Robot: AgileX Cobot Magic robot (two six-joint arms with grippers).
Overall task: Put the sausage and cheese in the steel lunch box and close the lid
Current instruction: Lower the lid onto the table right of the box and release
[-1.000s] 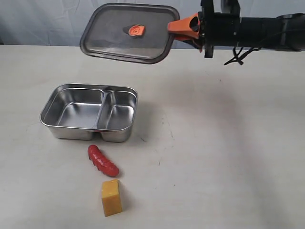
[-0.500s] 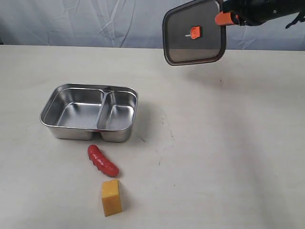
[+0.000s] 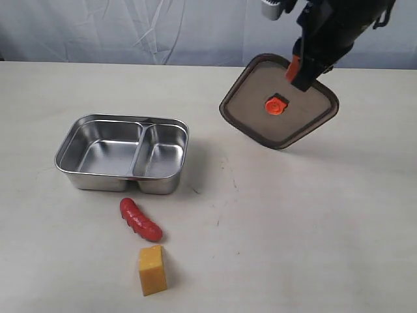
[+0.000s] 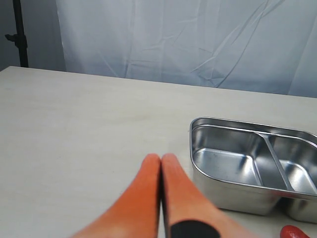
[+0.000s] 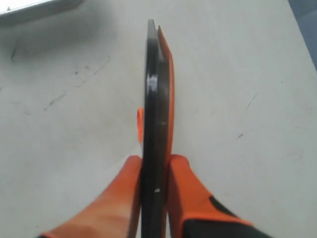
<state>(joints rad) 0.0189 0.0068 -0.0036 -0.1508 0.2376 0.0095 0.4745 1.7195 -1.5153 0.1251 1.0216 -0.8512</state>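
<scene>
The steel lunch box point(image 3: 121, 154) sits open on the table left of centre, both compartments empty; it also shows in the left wrist view point(image 4: 255, 168). In front of it lie the red sausage point(image 3: 140, 220) and, nearer still, the yellow cheese point(image 3: 152, 270). My right gripper point(image 3: 296, 68) is shut on the edge of the dark lid point(image 3: 279, 109), which hangs tilted above the table to the right of the box, its orange valve facing the camera. The right wrist view shows the lid point(image 5: 154, 124) edge-on between the orange fingers point(image 5: 119, 198). My left gripper point(image 4: 161, 159) is shut and empty, apart from the box.
A pale cloth backdrop point(image 3: 163, 32) hangs behind the table's far edge. A tip of the sausage point(image 4: 297, 232) shows at the edge of the left wrist view. Bare tabletop point(image 3: 306, 222) spreads to the right of the food pieces.
The right arm has swung the lid from above and behind the box over to the right, turning it as it went. Box, sausage and cheese have not moved.
</scene>
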